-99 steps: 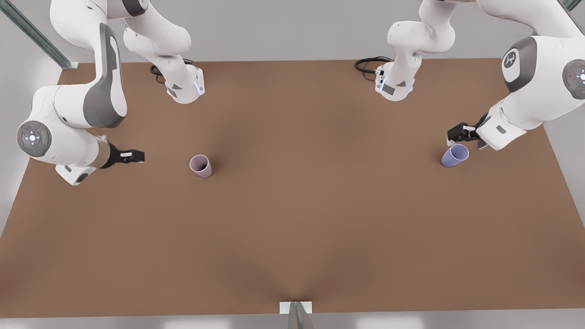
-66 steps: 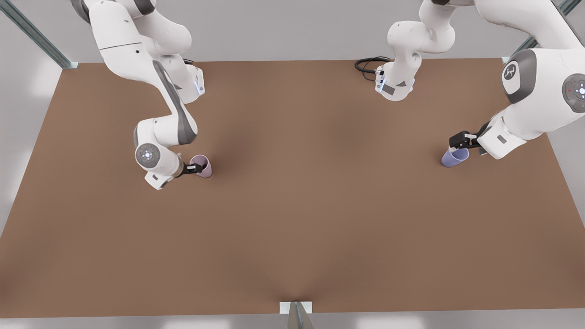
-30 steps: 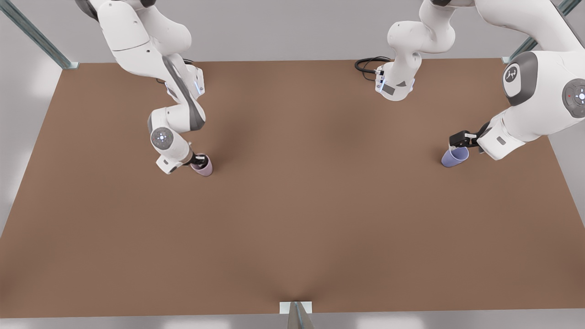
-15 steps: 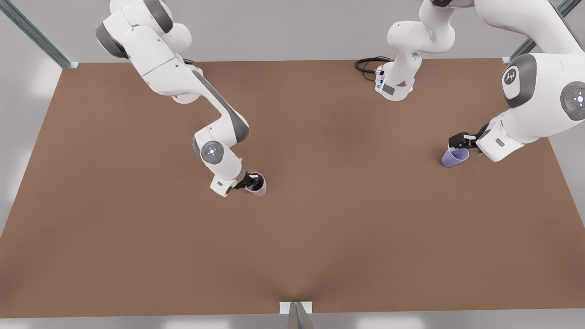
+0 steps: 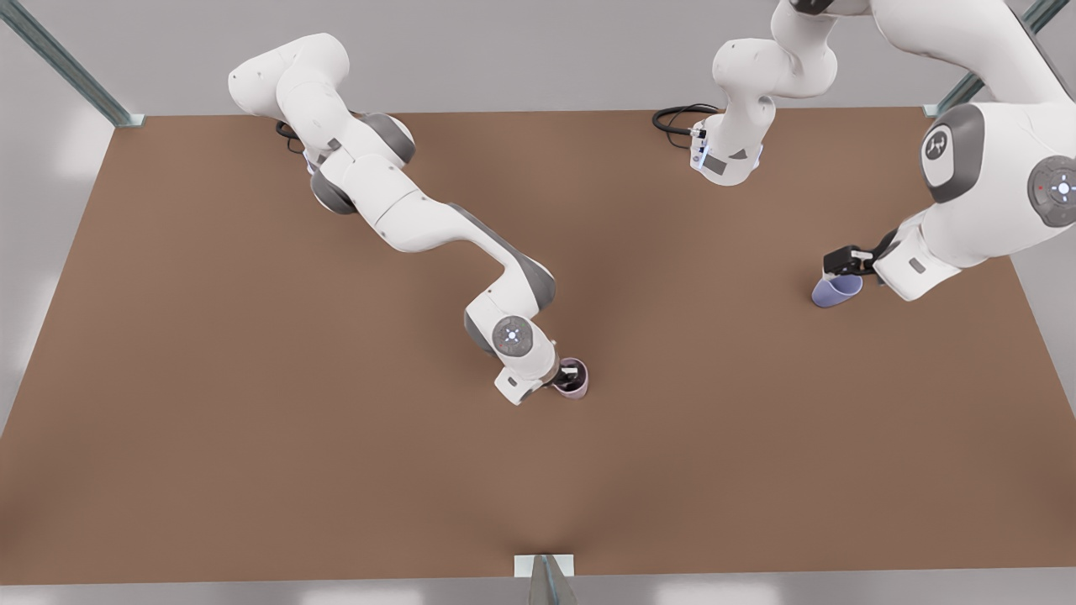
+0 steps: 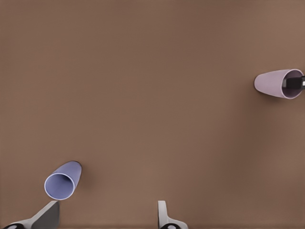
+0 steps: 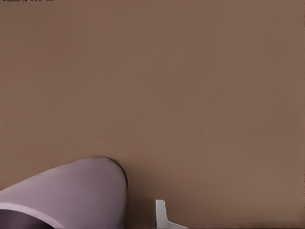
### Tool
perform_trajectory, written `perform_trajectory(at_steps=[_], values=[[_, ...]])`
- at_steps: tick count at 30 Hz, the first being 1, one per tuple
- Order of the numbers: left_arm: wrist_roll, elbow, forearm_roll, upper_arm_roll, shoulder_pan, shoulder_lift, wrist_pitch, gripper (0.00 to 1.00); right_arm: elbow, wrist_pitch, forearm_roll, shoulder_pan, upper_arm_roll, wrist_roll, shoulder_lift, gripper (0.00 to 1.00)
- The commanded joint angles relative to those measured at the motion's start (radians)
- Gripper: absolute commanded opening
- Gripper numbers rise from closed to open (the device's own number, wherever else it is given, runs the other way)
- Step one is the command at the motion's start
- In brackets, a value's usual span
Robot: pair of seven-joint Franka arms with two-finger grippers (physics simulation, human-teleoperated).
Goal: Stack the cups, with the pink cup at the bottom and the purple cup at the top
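no legible text, label, brand name or number on anything in view

Even, soft light; faint shadows

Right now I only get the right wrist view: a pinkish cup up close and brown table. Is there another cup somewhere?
Observer: Yes, a purple cup sits on the table toward the front view's right, far from the pink cup.
Operator: Is anything holding it?
Observer: No. The left hand is close by its rim, fingers spread open.
Operator: And my pink one, is it held?
Observer: The left wrist view shows a dark finger of the right hand inside its mouth, not pinching the wall. That cup is near the table's middle.
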Motion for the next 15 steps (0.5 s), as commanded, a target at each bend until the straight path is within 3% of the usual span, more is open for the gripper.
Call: perform_trajectory(at_steps=[1,7,10,12,13,14,15], values=[[0.000,0.001,0.003,0.000,0.000,0.001,0.001,1.00,0.001,-0.009,0.002,0.000,0.002,0.279,-0.004,1.00],[-0.002,-0.001,0.000,0.002,0.000,-0.001,-0.012,1.00,0.004,-0.060,0.007,-0.001,0.008,0.279,-0.062,1.00],[0.001,-0.001,0.003,0.018,0.000,0.001,-0.006,1.00,-0.015,-0.219,0.083,-0.062,0.008,0.258,-0.240,1.00],[0.026,-0.033,0.004,0.083,0.003,0.037,0.014,1.00,-0.207,-0.429,0.085,-0.193,0.009,0.017,-0.469,1.00],[0.031,-0.093,0.008,0.103,0.005,0.061,0.130,1.00,-0.502,-0.400,0.071,-0.300,0.006,-0.083,-0.704,1.00],[0.031,-0.157,0.009,0.119,0.011,0.065,0.211,1.00,-0.681,-0.363,0.068,-0.406,0.005,-0.134,-0.867,1.00],[0.032,-0.292,0.018,0.124,0.020,0.026,0.345,1.00,-0.766,-0.392,0.083,-0.539,0.006,-0.375,-0.974,1.00]])
